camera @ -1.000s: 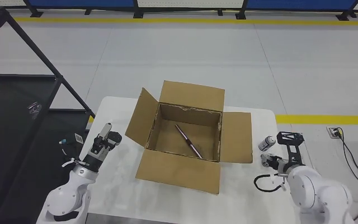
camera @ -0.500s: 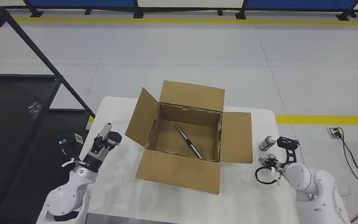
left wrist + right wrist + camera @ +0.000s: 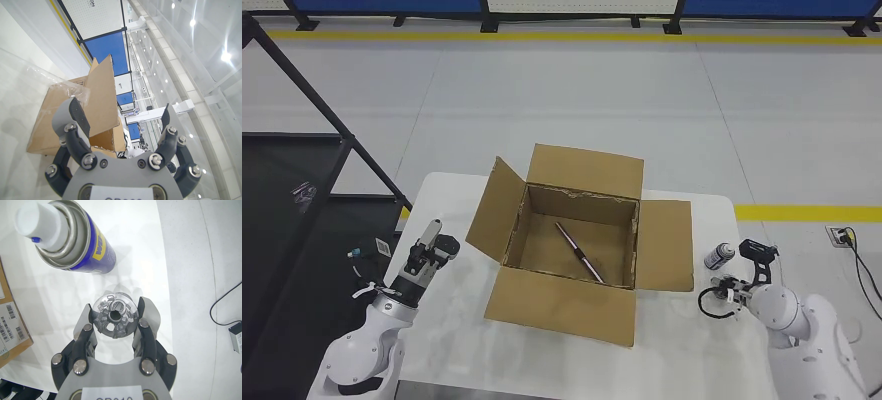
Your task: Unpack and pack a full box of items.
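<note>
The right gripper (image 3: 726, 296), seen from above, is low over the white table (image 3: 462, 330). An upright blue spray can with a white cap (image 3: 720, 255) stands just beyond it. Beside them, an open brown cardboard box (image 3: 562, 305) holds one slim metal rod (image 3: 579, 251).

Left wrist: the left gripper (image 3: 122, 113) is spread wide and empty, with the box ahead of it.

Right wrist: the right gripper's fingers clasp a round, toothed silver metal part (image 3: 115, 318). The can stands near the fingertips.

Bright overhead ceiling lamps (image 3: 226, 56), soft faint shadows

Cardboard box (image 3: 11, 321) mostly beyond the right wrist view's edge.
</note>
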You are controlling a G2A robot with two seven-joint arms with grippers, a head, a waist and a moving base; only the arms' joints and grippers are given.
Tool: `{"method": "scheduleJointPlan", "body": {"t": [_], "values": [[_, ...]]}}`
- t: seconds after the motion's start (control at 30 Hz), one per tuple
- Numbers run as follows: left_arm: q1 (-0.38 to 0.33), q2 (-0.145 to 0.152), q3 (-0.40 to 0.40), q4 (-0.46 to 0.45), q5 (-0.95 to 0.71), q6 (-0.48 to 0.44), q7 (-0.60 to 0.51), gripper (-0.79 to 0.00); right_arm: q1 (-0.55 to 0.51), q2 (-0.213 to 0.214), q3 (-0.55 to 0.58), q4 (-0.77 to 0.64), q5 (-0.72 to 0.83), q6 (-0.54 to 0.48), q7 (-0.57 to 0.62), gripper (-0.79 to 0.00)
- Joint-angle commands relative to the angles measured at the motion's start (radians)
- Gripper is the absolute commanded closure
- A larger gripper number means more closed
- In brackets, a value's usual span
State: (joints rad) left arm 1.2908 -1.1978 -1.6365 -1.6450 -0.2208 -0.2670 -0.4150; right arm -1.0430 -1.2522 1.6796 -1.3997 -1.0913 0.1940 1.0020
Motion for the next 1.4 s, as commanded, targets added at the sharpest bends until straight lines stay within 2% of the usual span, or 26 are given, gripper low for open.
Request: {"method": "scheduleJointPlan", "body": {"t": [0.0, 0.17, 0.27, 0.33, 0.47, 0.6, 0.77, 0.9, 1.03, 1.2, 1.37], "values": [[0.0, 0.0, 0.0, 0.0, 0.0, 0.0, 0.0, -0.785, -0.019, 0.0, 0.01, -0.049, 0.007, 0.03, -0.023, 0.0], [0.0, 0.0, 0.0, 0.0, 0.0, 0.0, 0.0, -0.785, -0.104, -0.004, 0.033, -0.272, 0.004, 0.171, -0.099, 0.0], [0.0, 0.0, 0.0, 0.0, 0.0, 0.0, 0.0, -0.785, -0.162, -0.016, 0.036, -0.435, 0.033, 0.31, -0.191, 0.0], [0.0, 0.0, 0.0, 0.0, 0.0, 0.0, 0.0, -0.785, -0.193, -0.024, 0.017, -0.534, 0.07, 0.348, -0.257, 0.0], [0.0, 0.0, 0.0, 0.0, 0.0, 0.0, 0.0, -0.785, -0.196, -0.031, -0.066, -0.627, 0.076, 0.308, -0.331, 0.0], [0.0, 0.0, 0.0, 0.0, 0.0, 0.0, 0.0, -0.785, -0.093, -0.033, -0.201, -0.604, 0.03, 0.189, -0.293, 0.0], [0.0, 0.0, 0.0, 0.0, 0.0, 0.0, 0.0, -0.785, 0.131, -0.05, -0.409, -0.429, 0.022, 0.066, -0.187, 0.0], [0.0, 0.0, 0.0, 0.0, 0.0, 0.0, 0.0, -0.785, 0.346, -0.088, -0.599, -0.175, 0.039, 0.035, -0.107, 0.0], [0.0, 0.0, 0.0, 0.0, 0.0, 0.0, 0.0, -0.785, 0.519, -0.142, -0.753, 0.109, 0.128, -0.004, -0.083, 0.0], [0.0, 0.0, 0.0, 0.0, 0.0, 0.0, 0.0, -0.785, 0.664, -0.214, -0.893, 0.406, 0.191, -0.005, -0.065, 0.0], [0.0, 0.0, 0.0, 0.0, 0.0, 0.0, 0.0, -0.785, 0.741, -0.279, -0.97, 0.606, 0.234, 0.025, -0.069, 0.0]]}}
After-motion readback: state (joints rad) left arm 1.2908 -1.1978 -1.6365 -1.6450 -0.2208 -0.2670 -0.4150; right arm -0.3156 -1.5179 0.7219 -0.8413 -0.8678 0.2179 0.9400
